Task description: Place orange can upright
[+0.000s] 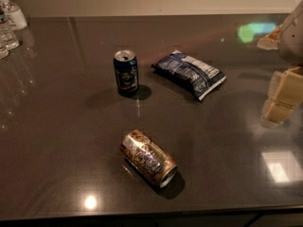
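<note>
The orange can [148, 157] lies on its side on the dark table [66, 141], near the front edge, with its silver top pointing to the front right. My gripper [280, 100] hangs at the right edge of the view, above the table. It is well to the right of the can and a little farther back, and holds nothing that I can see. Part of the arm [292, 34] shows above it.
A dark blue can [126, 72] stands upright behind the orange can. A dark blue snack bag [188, 73] lies flat to its right. Clear water bottles [8, 25] stand at the far left corner. The table's front edge runs just below the orange can.
</note>
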### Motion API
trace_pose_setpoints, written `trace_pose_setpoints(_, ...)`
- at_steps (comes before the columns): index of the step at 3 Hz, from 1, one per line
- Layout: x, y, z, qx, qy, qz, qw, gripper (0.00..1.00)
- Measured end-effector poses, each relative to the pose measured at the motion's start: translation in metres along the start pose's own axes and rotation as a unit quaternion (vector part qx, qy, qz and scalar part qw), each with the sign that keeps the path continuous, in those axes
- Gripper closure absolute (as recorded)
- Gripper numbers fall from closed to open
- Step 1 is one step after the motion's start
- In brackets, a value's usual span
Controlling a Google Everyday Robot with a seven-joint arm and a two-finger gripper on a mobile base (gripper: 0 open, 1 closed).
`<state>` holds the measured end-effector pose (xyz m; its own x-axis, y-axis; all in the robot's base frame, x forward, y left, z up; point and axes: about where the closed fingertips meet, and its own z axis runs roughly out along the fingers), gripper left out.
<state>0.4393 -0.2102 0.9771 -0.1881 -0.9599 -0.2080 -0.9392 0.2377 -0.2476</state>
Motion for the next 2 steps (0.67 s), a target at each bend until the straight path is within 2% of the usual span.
trace_pose_setpoints(1, -0.039, 0.003, 0.008, -0.027, -0.032, -0.100, 0.9940, 0.00)
trace_pose_setpoints(2, -0.069, 0.007, 0.016, -0.034, -0.063, -0.163, 0.9840, 0.00)
